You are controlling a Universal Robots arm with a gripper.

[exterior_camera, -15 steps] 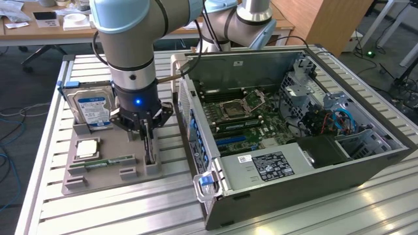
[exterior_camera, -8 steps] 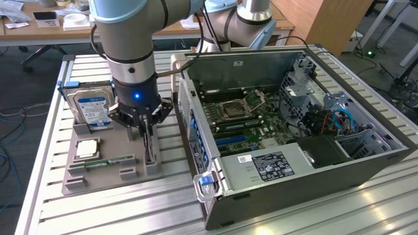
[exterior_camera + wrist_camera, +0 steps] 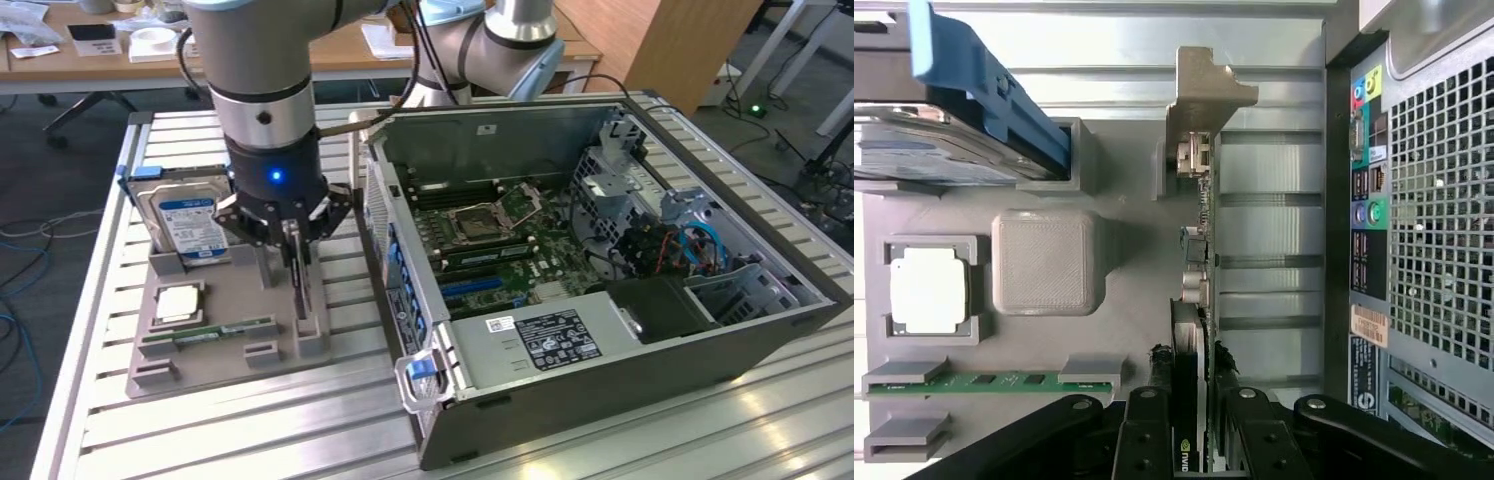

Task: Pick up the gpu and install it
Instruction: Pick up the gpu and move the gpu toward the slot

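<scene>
Grey holder tray (image 3: 227, 352) lies directly beneath the pincer (image 3: 296, 262) in the exterior view. The gpu (image 3: 304, 300) stands on edge in its slot, between the fingers. The open computer case (image 3: 534, 405) sits beside the pincer, with no card fitted.

Wrist view: the pincer (image 3: 1192, 440) is partly closed, one finger against each face of the gpu (image 3: 1197, 270). The silver bracket (image 3: 1199, 100) is at the end farthest from the fingers.

Judgement: grasp made; lift, transfer and insertion remain.

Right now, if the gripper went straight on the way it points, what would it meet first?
The graphics card, standing on edge in the grey holder. The gripper reaches around its upper edge, so it would probably meet the card at once.
</scene>
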